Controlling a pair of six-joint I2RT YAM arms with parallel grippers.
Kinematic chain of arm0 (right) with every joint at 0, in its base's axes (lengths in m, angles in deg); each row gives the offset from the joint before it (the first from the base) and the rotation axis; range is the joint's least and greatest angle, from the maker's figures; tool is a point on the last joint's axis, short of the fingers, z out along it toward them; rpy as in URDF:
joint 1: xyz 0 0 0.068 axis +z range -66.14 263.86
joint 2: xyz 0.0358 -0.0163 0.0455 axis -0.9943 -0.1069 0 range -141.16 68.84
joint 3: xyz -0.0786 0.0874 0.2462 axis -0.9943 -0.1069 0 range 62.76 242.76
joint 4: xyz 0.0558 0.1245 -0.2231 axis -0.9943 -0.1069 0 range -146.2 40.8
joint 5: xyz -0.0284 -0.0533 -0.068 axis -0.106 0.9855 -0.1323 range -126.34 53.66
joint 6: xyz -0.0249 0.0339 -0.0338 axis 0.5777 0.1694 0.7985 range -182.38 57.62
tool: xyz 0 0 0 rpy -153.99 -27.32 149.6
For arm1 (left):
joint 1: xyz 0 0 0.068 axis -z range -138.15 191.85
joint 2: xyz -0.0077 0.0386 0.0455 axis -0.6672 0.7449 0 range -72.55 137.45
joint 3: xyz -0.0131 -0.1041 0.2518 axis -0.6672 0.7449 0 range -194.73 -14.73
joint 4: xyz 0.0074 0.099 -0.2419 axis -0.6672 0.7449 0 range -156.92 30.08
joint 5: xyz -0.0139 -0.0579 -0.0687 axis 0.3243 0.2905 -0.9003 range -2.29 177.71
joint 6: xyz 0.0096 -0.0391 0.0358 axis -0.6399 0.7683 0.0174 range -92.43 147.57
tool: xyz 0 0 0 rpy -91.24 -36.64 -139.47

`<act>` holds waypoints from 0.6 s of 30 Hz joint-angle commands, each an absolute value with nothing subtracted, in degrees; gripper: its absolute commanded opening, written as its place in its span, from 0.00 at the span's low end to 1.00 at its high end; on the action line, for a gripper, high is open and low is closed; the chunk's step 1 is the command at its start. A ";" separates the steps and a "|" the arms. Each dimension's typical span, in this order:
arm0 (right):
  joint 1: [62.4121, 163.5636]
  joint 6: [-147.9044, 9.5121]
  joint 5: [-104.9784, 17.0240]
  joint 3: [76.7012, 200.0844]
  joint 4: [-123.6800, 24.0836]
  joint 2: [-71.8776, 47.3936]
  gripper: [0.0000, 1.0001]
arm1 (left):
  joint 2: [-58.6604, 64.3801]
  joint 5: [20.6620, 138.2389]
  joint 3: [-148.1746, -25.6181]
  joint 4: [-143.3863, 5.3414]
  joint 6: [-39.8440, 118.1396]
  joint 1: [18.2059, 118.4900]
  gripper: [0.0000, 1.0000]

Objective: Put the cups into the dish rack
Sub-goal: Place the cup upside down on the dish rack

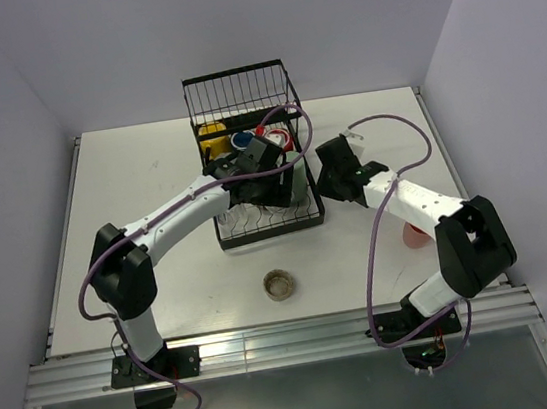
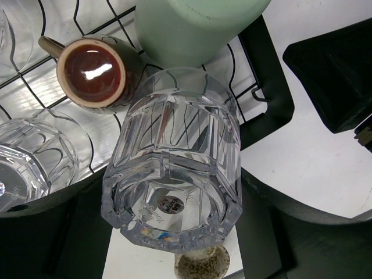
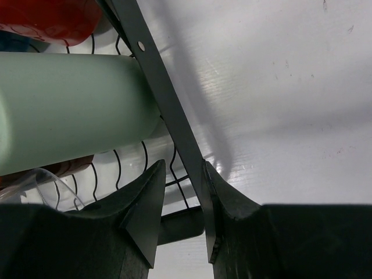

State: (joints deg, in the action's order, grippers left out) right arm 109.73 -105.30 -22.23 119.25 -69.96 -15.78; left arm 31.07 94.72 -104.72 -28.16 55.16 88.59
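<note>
The black wire dish rack (image 1: 239, 93) stands at the table's centre back with a yellow cup (image 1: 211, 130), a navy cup (image 1: 243, 140) and a red cup (image 1: 281, 139) in it. My left gripper (image 1: 269, 187) is over the rack, shut on a clear glass (image 2: 174, 174) held base-up above the wires. Below it lie a brown mug with a red inside (image 2: 93, 72), a green tumbler (image 2: 197, 26) and another clear glass (image 2: 29, 157). My right gripper (image 3: 180, 203) is slightly open, its fingers astride the rack's right rim bar (image 3: 165, 110), beside the green tumbler (image 3: 70, 110).
A low brownish glass cup (image 1: 279, 285) stands on the table in front of the rack and also shows in the left wrist view (image 2: 203, 264). A pink tumbler (image 1: 417, 236) sits left of the right arm's elbow. White walls close in the table.
</note>
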 commanded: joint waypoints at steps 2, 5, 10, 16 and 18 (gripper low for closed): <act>110.67 -105.10 -20.96 117.96 -67.40 -16.68 0.38 | 31.51 95.88 -107.37 -28.77 54.11 88.96 0.00; 110.93 -105.10 -21.04 117.60 -67.13 -17.12 0.38 | 32.04 96.06 -107.19 -28.69 54.29 88.96 0.00; 111.28 -105.18 -21.31 117.08 -66.69 -17.64 0.38 | 33.10 97.11 -107.28 -27.99 54.64 88.96 0.00; 112.16 -105.36 -21.22 116.72 -66.34 -18.43 0.37 | 34.77 98.87 -108.24 -26.14 54.90 88.96 0.00; 112.25 -105.27 -21.31 116.64 -66.08 -18.70 0.37 | 34.94 99.22 -108.24 -25.88 55.08 88.96 0.00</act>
